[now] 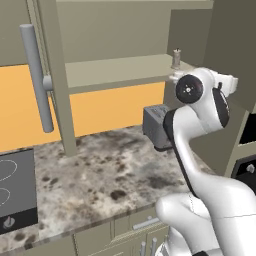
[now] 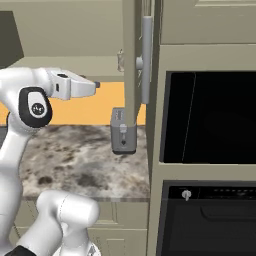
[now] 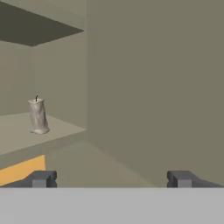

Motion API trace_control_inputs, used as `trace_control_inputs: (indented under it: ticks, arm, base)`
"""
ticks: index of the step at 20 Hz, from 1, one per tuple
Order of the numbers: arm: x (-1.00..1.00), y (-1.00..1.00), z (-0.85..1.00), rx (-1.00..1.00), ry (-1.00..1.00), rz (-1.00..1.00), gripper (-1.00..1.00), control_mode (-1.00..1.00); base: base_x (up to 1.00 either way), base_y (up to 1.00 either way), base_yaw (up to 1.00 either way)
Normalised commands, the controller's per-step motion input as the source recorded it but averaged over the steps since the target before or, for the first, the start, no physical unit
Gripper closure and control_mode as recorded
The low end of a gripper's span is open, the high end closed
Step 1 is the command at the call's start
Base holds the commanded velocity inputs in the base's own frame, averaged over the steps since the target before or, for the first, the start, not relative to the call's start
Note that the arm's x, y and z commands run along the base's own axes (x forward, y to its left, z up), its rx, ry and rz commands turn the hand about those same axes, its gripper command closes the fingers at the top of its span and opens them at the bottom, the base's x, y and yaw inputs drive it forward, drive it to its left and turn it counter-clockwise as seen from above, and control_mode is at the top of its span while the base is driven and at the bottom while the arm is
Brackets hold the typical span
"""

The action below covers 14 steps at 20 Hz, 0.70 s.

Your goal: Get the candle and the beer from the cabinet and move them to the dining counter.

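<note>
One candle [image 3: 38, 116] upright, wick upward

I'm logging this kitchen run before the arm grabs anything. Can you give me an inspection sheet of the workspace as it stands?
Surface: speckled granite worktop, bare in the middle, black cooktop at its left end.
Job's things: candle upright on the open cabinet shelf, near its right edge; beer nothing seen.
Clutter: grey toaster on the worktop below the cabinet.
Grippers: gripper open, holding nothing, short of the candle and aimed to its right.
Cables: nothing seen.
Surroundings: orange wall behind the worktop, black oven set in the tall unit to the right, drawers below.
</note>
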Motion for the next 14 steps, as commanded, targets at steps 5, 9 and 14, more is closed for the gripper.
trace_control_inputs:
  ticks: [5,9,14]
  arm:
    - [0.04,-0.05,0.48,-0.01,0.0,-0.03,-1.0,-1.0]
    - [0.11,0.06,0.0,0.0,0.0,-0.01,-1.0,-1.0]
    - [0.05,0.1,0.0,0.0,0.0,0.0,-1.0,-1.0]
  base:
    - [0.0,0.0,0.0]
    - [0.0,0.0,0.0]
    - [0.0,0.0,0.0]
